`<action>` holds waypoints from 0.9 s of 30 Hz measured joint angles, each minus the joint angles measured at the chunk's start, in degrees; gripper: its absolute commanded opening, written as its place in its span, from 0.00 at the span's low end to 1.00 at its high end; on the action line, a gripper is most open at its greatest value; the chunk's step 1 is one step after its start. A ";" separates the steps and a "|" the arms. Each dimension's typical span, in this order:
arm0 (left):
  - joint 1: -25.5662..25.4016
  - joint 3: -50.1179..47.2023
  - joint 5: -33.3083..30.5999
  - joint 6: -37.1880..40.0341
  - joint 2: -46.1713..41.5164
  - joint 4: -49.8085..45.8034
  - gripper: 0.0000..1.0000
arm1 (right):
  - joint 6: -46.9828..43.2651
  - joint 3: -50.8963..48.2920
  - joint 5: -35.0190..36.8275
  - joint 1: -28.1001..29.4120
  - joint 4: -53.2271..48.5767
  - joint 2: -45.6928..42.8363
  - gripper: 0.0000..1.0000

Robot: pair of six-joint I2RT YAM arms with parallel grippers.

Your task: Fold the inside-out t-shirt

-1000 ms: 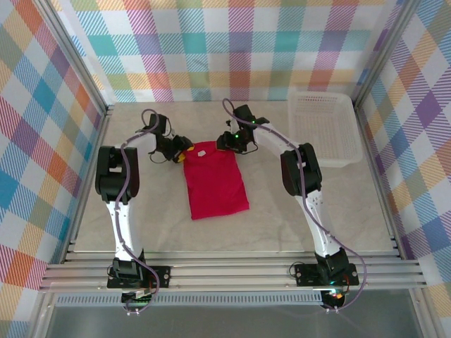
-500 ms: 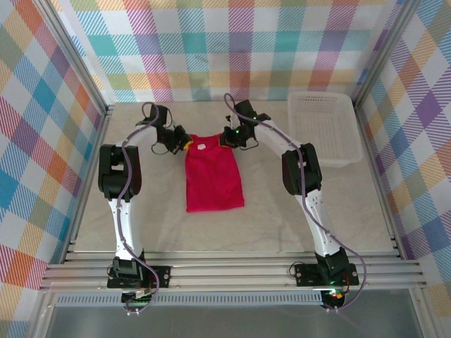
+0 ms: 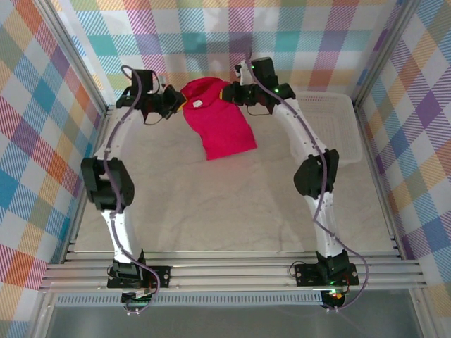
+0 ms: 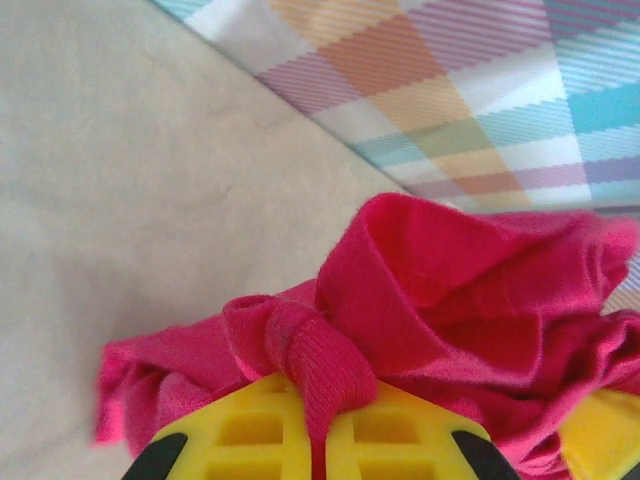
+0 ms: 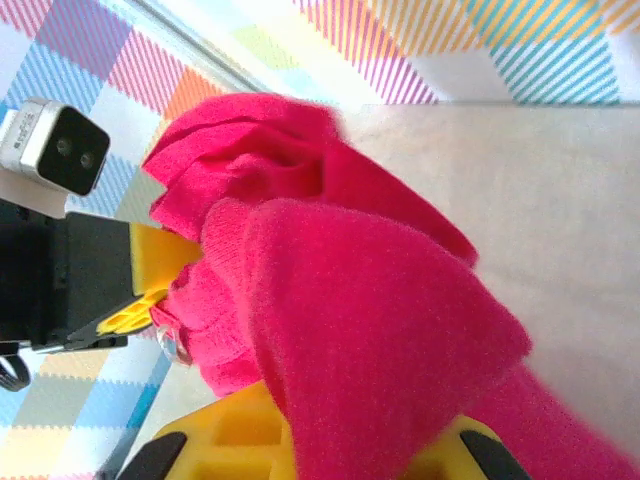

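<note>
**Operator:** What have I got on the left?

**Spotter:** Your left gripper [image 3: 173,104] is clamped on one shoulder of the inside-out t-shirt [image 3: 224,130]. In its wrist view a ribbed seam bunches over the yellow fingers [image 4: 250,440]. The shirt hangs between your two arms at the far side of the table [image 3: 211,218], top edge raised and hem trailing toward you. I cannot tell whether the hem touches the surface.

**Operator:** How will it handle?

**Spotter:** Judging by the folds, it is light and limp with no stiffness. It should sag and swing wherever you carry it, and a thin pinch could slip. The white tag [image 3: 199,103] sits near your left grip and marks the neck. The two shoulder corners, where you have it, look like the right places to hold.

**Operator:** And the right?

**Spotter:** Your right gripper [image 3: 230,92] is closed on the other shoulder, with cloth heaped over its fingers.

**Operator:** Anything in the way?

**Spotter:** The white basket [image 3: 328,130] stands to the right, beside your right arm and apart from the shirt. The plaid back wall [image 3: 211,42] is close behind both grippers, so you have little room farther out. I'd lay the shirt down on the table nearer you.
</note>
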 measured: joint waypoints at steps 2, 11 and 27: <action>-0.50 -11.61 -0.76 0.13 -7.67 3.23 0.00 | -0.44 -14.23 -0.83 0.98 4.24 -7.91 0.00; -10.84 -49.72 -6.67 -1.36 -27.36 15.21 0.00 | 1.68 -68.74 -1.38 8.48 21.97 -27.34 0.00; -10.10 -16.74 -13.00 3.13 -15.63 4.90 0.00 | -2.05 -33.79 6.64 4.74 12.02 -21.03 0.00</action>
